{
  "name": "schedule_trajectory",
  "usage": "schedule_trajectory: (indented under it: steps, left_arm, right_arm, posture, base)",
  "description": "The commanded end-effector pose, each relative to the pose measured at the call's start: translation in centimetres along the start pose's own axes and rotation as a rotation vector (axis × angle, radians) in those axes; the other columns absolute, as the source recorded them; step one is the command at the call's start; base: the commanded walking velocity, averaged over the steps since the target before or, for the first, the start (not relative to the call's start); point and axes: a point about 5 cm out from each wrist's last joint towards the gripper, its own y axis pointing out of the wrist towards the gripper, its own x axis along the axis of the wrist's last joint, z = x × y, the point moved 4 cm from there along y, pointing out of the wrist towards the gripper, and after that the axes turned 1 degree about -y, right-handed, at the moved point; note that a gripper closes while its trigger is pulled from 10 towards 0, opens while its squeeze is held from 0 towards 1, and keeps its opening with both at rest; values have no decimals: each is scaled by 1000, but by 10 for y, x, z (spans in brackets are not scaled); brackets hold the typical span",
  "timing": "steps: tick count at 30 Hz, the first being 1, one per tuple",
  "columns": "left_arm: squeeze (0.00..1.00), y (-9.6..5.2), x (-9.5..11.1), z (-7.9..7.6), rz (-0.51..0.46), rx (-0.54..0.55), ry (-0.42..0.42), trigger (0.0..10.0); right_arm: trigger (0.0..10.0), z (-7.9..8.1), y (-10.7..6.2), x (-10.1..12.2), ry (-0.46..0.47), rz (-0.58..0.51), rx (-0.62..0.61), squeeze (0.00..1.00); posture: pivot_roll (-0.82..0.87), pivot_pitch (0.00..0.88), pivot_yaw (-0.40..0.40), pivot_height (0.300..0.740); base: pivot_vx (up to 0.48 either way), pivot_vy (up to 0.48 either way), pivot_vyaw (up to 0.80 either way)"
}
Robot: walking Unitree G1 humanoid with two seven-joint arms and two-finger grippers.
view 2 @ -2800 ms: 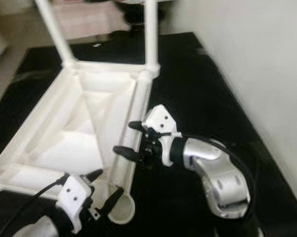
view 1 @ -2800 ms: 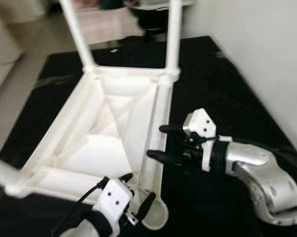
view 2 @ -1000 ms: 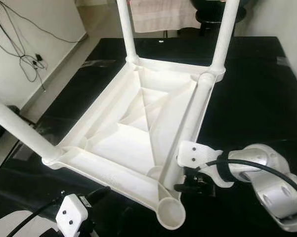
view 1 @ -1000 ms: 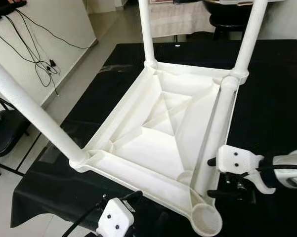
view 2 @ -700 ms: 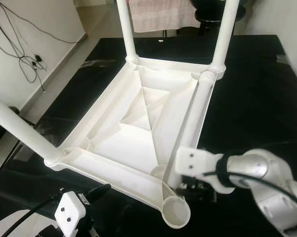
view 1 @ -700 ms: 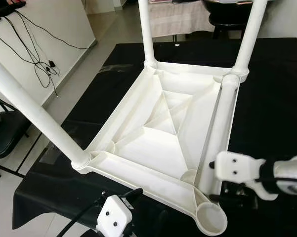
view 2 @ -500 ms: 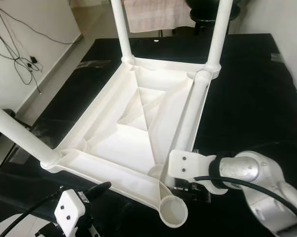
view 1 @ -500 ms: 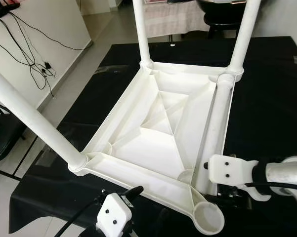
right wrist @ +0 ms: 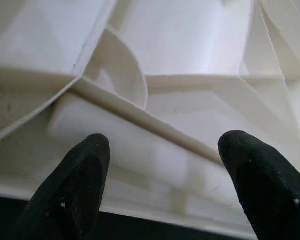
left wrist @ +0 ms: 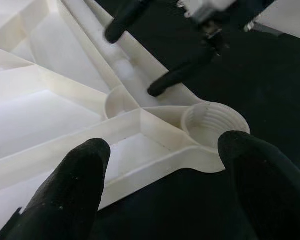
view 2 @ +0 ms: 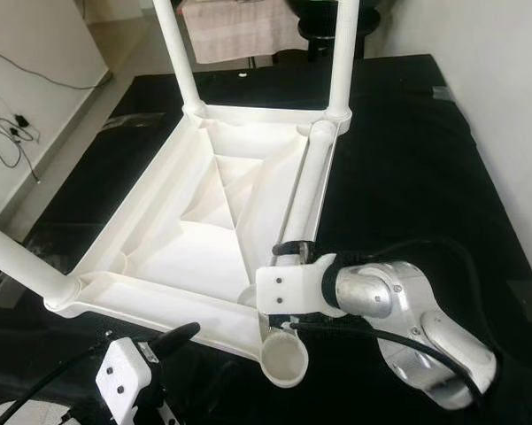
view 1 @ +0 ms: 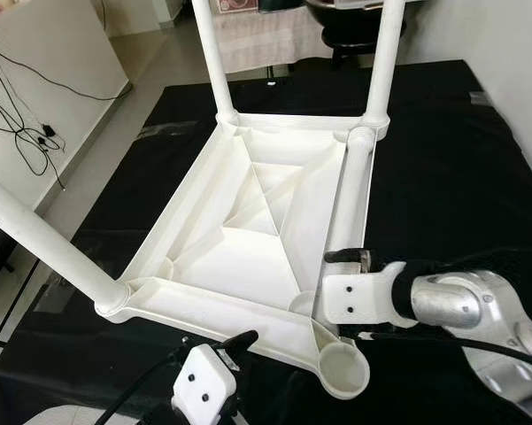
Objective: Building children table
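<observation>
Cables point(view 1: 22, 133) are trailing down the pale wall at your far left in the left eye view, beside the black cloth point(view 1: 443, 150) that is covering the work surface. On that cloth the white plastic table top point(view 1: 248, 239) is lying upside down, its ribbed underside facing you. Three legs are standing up from its corners: two at the far side point(view 1: 211, 57) and one slanting toward you on the left point(view 1: 40, 243). A fourth, loose leg point(view 1: 352, 199) is lying along the right edge. The near right corner is showing you an open round socket point(view 1: 345, 372). Your right gripper point(view 1: 350, 297) is sitting against that right edge, just above the socket, with one black finger point(view 1: 343, 256) lying over the loose leg.

In the right eye view your left gripper point(view 2: 150, 354) is hovering low, close to the near rim and not touching it.

Through the left wrist view you are looking past two spread fingers point(left wrist: 65, 200) at the threaded socket point(left wrist: 214, 122), with nothing between them; the right gripper's fingers point(left wrist: 177, 77) are showing beyond.

In the right wrist view the fingers point(right wrist: 75, 185) are standing wide apart, straddling the smooth rounded leg point(right wrist: 140, 145) and the table's rim, but you cannot tell whether they are touching it.
</observation>
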Motion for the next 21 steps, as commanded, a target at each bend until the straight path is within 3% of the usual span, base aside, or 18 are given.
schedule_trajectory:
  steps: [1,5,7,9,13,18,21]
  left_arm:
    - [0,-2,-2,0,20,-9,2,10000]
    - [0,-2,-2,0,20,-10,3,10000]
    - [0,-1,-2,0,17,-12,5,10000]
    - [0,-1,-2,0,17,-12,5,10000]
    - [0,1,-1,1,13,-12,12,10000]
    - [0,2,-1,1,13,-10,18,10000]
    - [0,2,0,2,10,-6,23,10000]
  right_arm:
    - [10000,25,15,-19,-27,70,158,0]
    - [10000,19,16,-22,-87,81,178,0]
    - [10000,1,14,-25,-204,93,230,0]
    - [10000,1,14,-25,-204,93,230,0]
    - [10000,-18,9,-24,-332,101,344,0]
    - [10000,-20,8,-22,-382,106,396,0]
    - [10000,-17,4,-22,-485,125,512,0]
  posture:
    - [-152,211,108,740]
    - [-152,210,106,740]
    - [-155,200,105,740]
    - [-155,200,105,740]
    - [-153,188,99,740]
    - [-149,188,96,740]
    - [-145,192,93,740]
  base:
    - [0,0,0]
    - [0,0,0]
    - [0,0,0]
    - [0,0,0]
    - [0,0,0]
    - [0,0,0]
    - [0,0,0]
